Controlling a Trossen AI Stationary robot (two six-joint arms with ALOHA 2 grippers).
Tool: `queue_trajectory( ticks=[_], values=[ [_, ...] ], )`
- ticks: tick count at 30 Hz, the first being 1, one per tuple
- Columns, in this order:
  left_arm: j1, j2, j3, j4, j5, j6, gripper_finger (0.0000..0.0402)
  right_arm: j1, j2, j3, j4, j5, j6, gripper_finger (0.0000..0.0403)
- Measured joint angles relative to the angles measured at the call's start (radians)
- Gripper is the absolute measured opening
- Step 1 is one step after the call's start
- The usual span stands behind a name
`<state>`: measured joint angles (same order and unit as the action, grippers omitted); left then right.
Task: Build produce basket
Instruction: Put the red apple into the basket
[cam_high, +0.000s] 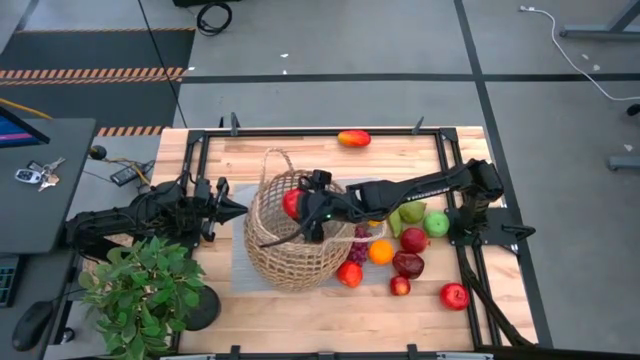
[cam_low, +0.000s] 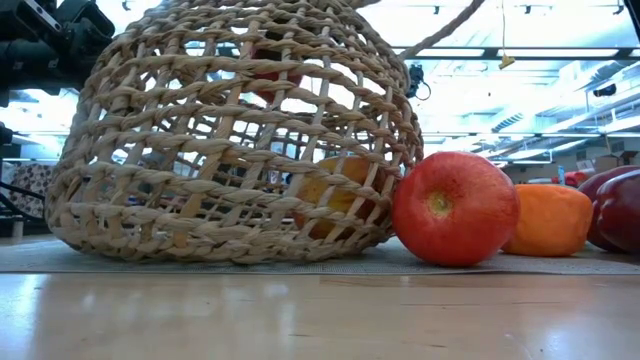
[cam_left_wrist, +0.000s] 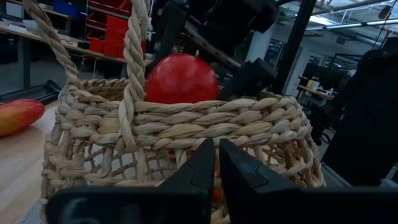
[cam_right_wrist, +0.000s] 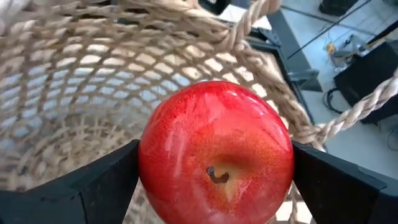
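The tan wicker basket (cam_high: 290, 235) stands on a grey mat (cam_high: 240, 262) at the table's middle. My right gripper (cam_high: 300, 205) reaches in from the right and is shut on a red apple (cam_high: 292, 204) in the basket's opening. The apple also shows above the rim in the left wrist view (cam_left_wrist: 180, 78). My left gripper (cam_high: 238, 210) is shut, its tips just at the basket's left wall (cam_left_wrist: 186, 134). More produce lies right of the basket: green pears (cam_high: 412, 212), an orange (cam_high: 380, 251), grapes (cam_high: 358, 245) and red apples (cam_high: 349, 274). My right gripper pinches the red apple's two opposite sides (cam_right_wrist: 146, 162) between its two fingers (cam_right_wrist: 93, 180), the stem end facing the wrist camera. The fingers come from the table's right, slanting down. The apple is partly down in the basket's opening. My left gripper: I cannot tell whether its shut tips touch the basket.
A mango (cam_high: 353, 138) lies near the far edge. A leafy potted plant (cam_high: 140, 290) stands at the near left corner. A red apple (cam_high: 454, 296) lies near the right front. Something orange (cam_low: 335, 195) shows through the basket's weave in the low view.
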<state>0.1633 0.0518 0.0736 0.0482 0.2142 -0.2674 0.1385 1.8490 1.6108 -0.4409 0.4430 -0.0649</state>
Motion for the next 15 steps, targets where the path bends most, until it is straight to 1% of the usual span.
queue_trajectory(
  ticks=[6, 12, 13, 15],
  values=[
    [0.000, 0.000, 0.000, 0.000, 0.000, 0.000, 0.0035, 0.004, -0.046, 0.000, -0.115, -0.027, 0.067, 0.0396],
    [0.000, 0.000, 0.000, 0.012, -0.007, -0.006, 0.0028, 0.002, -0.092, 0.000, -0.115, -0.106, 0.073, 0.0397],
    [0.000, 0.004, -0.001, 0.043, -0.012, -0.022, 0.0028, 0.002, -0.098, 0.000, -0.117, -0.111, 0.073, 0.0396],
    [0.000, 0.004, 0.002, 0.101, -0.016, -0.141, 0.0029, 0.004, -0.105, 0.000, -0.123, -0.116, 0.078, 0.0396]
  ],
)
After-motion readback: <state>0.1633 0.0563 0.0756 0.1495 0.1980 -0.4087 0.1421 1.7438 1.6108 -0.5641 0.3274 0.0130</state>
